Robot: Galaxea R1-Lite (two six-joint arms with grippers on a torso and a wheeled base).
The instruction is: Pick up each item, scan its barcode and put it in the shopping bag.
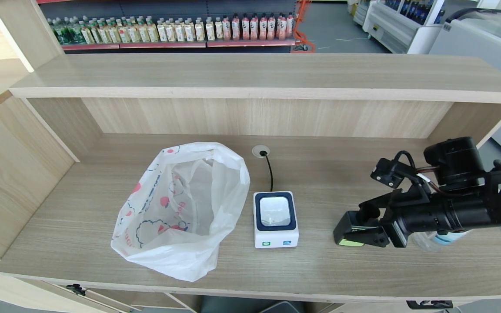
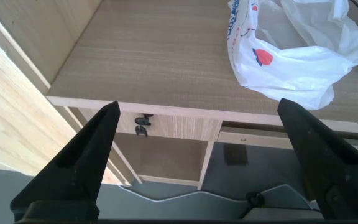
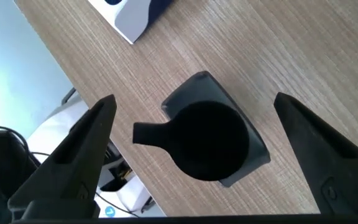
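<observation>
A white plastic shopping bag (image 1: 181, 208) with red and blue print lies open on the counter's left half. The white scanner (image 1: 275, 217) with a dark-framed window stands just right of it. A small dark box (image 1: 347, 230) with a yellow-green underside rests on the counter right of the scanner. My right gripper (image 1: 365, 226) is open at the box. In the right wrist view its fingers (image 3: 73, 162) stand wide on either side of the dark box (image 3: 213, 140), with the scanner (image 3: 132, 15) beyond. My left gripper (image 2: 197, 162) is open and empty, low in front of the counter's front edge, near the shopping bag (image 2: 291, 50).
A clear bottle (image 1: 439, 240) with a blue label lies under my right arm. The scanner's black cable runs back to a grommet (image 1: 261, 151) in the counter. Wooden walls and a raised shelf (image 1: 250, 74) close the counter at the back and both sides.
</observation>
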